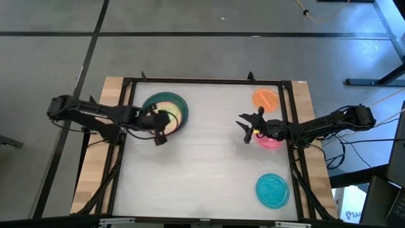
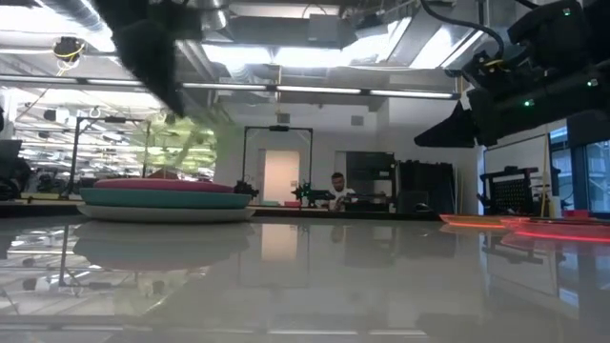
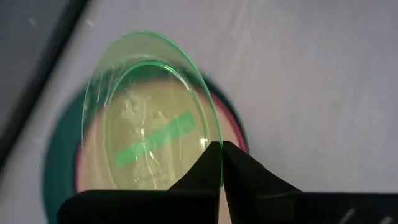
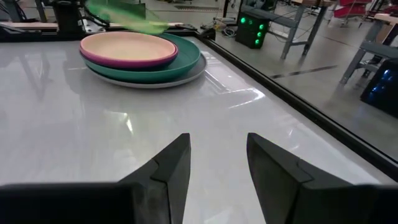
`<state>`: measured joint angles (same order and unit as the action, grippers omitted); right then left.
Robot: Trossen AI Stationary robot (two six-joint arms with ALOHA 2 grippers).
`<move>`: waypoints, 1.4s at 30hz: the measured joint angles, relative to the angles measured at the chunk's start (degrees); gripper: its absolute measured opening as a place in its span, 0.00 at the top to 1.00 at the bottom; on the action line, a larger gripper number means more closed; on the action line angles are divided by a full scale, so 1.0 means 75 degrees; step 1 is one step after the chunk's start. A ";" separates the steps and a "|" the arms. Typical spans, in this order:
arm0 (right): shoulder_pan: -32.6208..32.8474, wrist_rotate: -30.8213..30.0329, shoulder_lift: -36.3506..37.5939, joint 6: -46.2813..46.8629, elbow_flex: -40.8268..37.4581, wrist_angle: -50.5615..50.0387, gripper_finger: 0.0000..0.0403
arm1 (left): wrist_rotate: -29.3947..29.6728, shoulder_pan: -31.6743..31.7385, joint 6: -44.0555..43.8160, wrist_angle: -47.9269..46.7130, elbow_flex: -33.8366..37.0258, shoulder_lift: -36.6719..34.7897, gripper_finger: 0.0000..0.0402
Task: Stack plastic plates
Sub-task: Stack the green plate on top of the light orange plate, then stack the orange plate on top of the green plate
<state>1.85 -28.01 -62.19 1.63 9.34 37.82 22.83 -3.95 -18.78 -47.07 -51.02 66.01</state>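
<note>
Looking down, the left gripper (image 1: 159, 121) pinches a green plate (image 1: 169, 118) above the stack (image 1: 166, 100); the right gripper (image 1: 244, 129), fingers apart, waits beside the magenta plate (image 1: 270, 142), with orange (image 1: 266, 99) and cyan (image 1: 273, 190) apart. From the left wrist, the green plate (image 3: 152, 112) hangs tilted over the peach plate. Next, I judge: level it, centre, release.

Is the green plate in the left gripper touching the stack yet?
Apart. In the right wrist view the green plate hangs tilted above the stack, with background showing between them. The left gripper pinches its rim.
</note>
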 joint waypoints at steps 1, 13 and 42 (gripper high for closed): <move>-0.0003 0.0000 0.0000 0.0000 0.0000 0.0000 0.62 | -0.0111 0.0000 -0.0088 -0.0002 0.0235 -0.0120 0.99; 0.0000 -0.0006 0.0000 0.0000 0.0000 0.0012 0.62 | -0.0171 0.0178 -0.0478 0.0810 0.1804 -0.0247 0.95; -0.0700 -0.1350 0.0013 0.0206 0.2668 -0.6588 0.62 | 0.0360 -0.0921 0.1035 0.7476 0.4054 -0.0520 0.61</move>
<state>-3.40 -38.13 -62.09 3.17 29.35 -11.59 25.53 -10.86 -11.02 9.00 -20.62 62.12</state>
